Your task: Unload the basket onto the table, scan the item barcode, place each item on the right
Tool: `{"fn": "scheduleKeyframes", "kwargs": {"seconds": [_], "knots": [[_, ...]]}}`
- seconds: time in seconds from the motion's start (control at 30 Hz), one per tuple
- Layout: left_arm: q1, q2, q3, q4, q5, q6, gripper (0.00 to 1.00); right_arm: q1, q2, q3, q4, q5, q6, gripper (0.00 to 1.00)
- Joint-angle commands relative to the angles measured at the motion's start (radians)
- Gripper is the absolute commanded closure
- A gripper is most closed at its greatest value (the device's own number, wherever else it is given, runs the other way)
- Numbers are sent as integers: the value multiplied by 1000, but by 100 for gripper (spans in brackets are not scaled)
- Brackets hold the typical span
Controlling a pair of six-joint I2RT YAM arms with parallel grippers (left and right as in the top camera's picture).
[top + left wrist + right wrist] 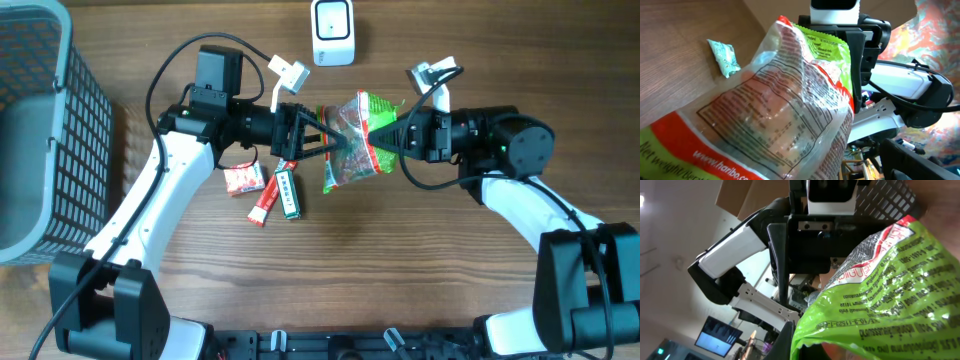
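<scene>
My right gripper is pinched tight on one end of the bag, holding it up off the bench, near the scanner. My left gripper stands spread wide at the bag's other end, not clamping it.

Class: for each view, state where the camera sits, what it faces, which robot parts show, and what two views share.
Overhead: above the wooden table, facing down; both arms show.
Left wrist: on the left arm, facing the green-and-red clear plastic sweet bag; right arm behind.
Right wrist: on the right arm, facing the bag's green edge; left arm beyond.
Shared: both wrist views show the bag.
</scene>
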Motion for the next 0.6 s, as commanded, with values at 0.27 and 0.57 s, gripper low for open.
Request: {"fn": "scheduleKeyframes", "kwargs": {"seconds": [0.27,0.57], "knots": [[-5,9,1,15,68,16,2,3,-10,82,76,125,-17,96],[-5,9,1,39,109,16,15,3,-10,115,76,17,2,96]]}}
